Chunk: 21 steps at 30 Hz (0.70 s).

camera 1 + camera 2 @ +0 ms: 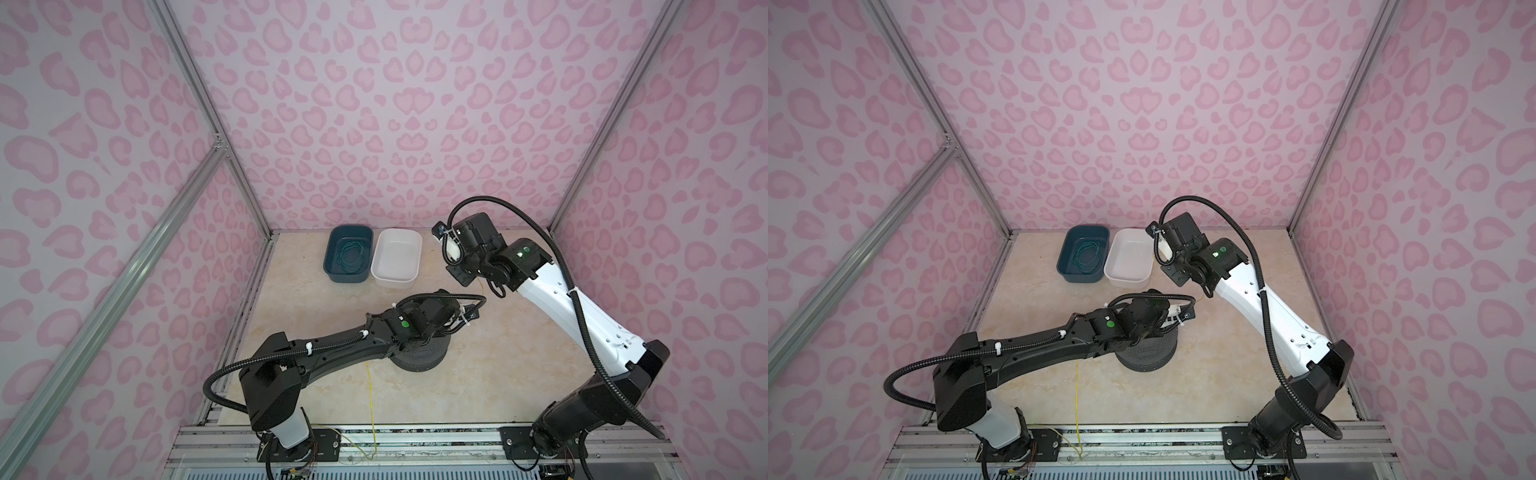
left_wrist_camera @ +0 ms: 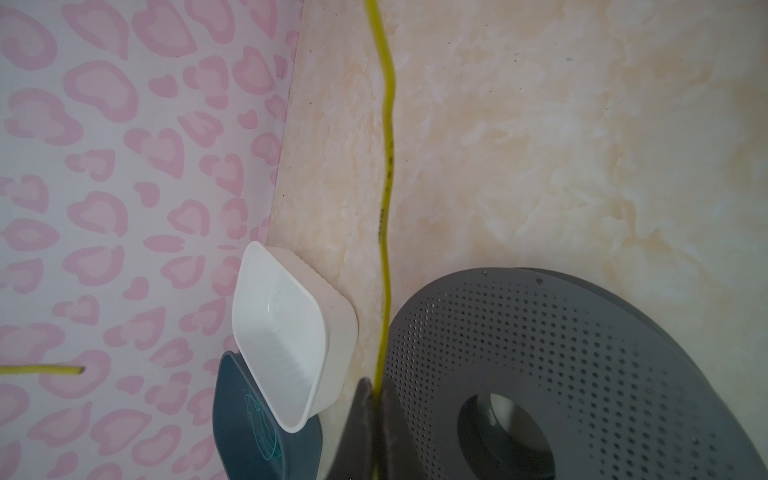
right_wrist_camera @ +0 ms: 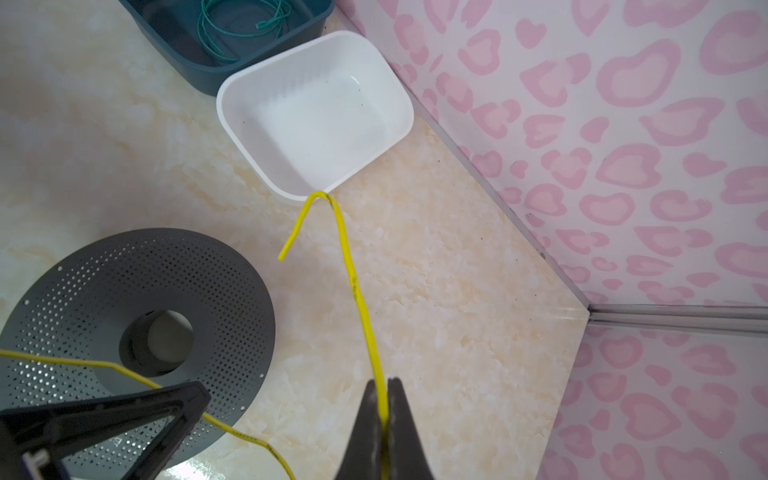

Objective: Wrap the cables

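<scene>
The yellow cable [image 3: 357,291] is running in one long line. In both top views it is trailing from the front rail across the marbled surface [image 3: 457,311] and passing under the left arm. From there it is crossing the grey perforated spool [image 3: 104,282] and rising to the right arm.

The left claw [image 2: 376,384] is pressed together and is pinching the yellow cable right at the spool's edge. The right claw [image 3: 386,384] is likewise pressed together on it, gripping a little way back from the free end. That end is sticking out past the fingertips and is bent into a sharp hook, with its tip hanging near a corner of the white bin [image 3: 245,145]. Beside that bin, a blue bin [image 3: 166,41] is holding a coiled teal cable [image 3: 216,37].

The wire is looking very light and thin, yet stiff enough to be holding its kink, so it is probably going to spring back and slide between smooth pads. Pinching it close to the spool, with the span between the claws taut, is likely the safest hold for winding.
</scene>
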Each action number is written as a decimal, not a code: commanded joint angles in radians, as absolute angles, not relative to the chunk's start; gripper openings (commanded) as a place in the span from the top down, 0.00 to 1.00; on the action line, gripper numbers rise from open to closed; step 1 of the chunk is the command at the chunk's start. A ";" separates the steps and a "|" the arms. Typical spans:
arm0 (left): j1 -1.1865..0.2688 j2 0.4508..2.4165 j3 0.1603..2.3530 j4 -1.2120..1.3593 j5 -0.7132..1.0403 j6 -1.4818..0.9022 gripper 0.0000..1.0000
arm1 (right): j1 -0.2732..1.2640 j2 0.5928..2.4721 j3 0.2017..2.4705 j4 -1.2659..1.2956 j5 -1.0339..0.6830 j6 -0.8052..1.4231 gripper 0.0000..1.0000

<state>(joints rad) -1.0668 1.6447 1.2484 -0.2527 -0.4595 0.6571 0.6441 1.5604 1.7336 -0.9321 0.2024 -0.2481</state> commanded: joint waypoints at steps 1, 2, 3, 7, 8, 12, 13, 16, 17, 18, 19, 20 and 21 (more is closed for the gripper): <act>-1.066 1.646 1.238 -0.216 -0.485 0.634 0.96 | 0.599 1.513 1.670 -0.771 0.204 -0.144 1.00; -1.066 1.644 1.232 -0.208 -0.490 0.622 0.96 | 0.575 1.490 1.640 -0.735 0.196 -0.106 1.00; -1.065 1.642 1.223 -0.197 -0.498 0.609 0.96 | 0.548 1.465 1.602 -0.691 0.201 -0.062 1.00; -1.050 1.624 1.187 -0.171 -0.500 0.547 0.96 | 0.407 1.302 1.354 -0.425 0.105 0.133 1.00; -1.046 1.620 1.177 -0.167 -0.499 0.535 0.96 | 0.362 1.249 1.275 -0.330 0.068 0.201 1.00; -1.037 1.608 1.147 -0.141 -0.493 0.493 0.96 | 0.239 1.059 1.004 -0.009 0.026 0.432 1.00; -1.035 1.607 1.140 -0.132 -0.490 0.482 0.96 | 0.218 1.028 0.955 0.040 0.023 0.481 1.00; -1.031 1.598 1.117 -0.107 -0.482 0.448 0.96 | 0.174 0.941 0.821 0.179 0.050 0.618 1.00; -1.030 1.595 1.109 -0.095 -0.476 0.435 0.96 | 0.160 0.920 0.780 0.220 0.051 0.666 1.00; -1.029 1.589 1.102 -0.089 -0.466 0.422 0.96 | 0.151 0.903 0.740 0.265 0.052 0.711 1.00; -1.028 1.583 1.096 -0.082 -0.459 0.411 0.96 | 0.145 0.891 0.708 0.296 0.056 0.747 1.00; -1.027 1.574 1.086 -0.069 -0.451 0.400 0.96 | 0.141 0.875 0.675 0.324 0.068 0.781 1.00; -1.025 1.567 1.077 -0.060 -0.440 0.390 0.96 | 0.135 0.864 0.650 0.350 0.073 0.810 1.00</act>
<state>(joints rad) -1.0340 1.5913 1.0985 -0.0238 -0.4282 0.4465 0.1509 0.8875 0.7021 0.1078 -0.0010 0.6403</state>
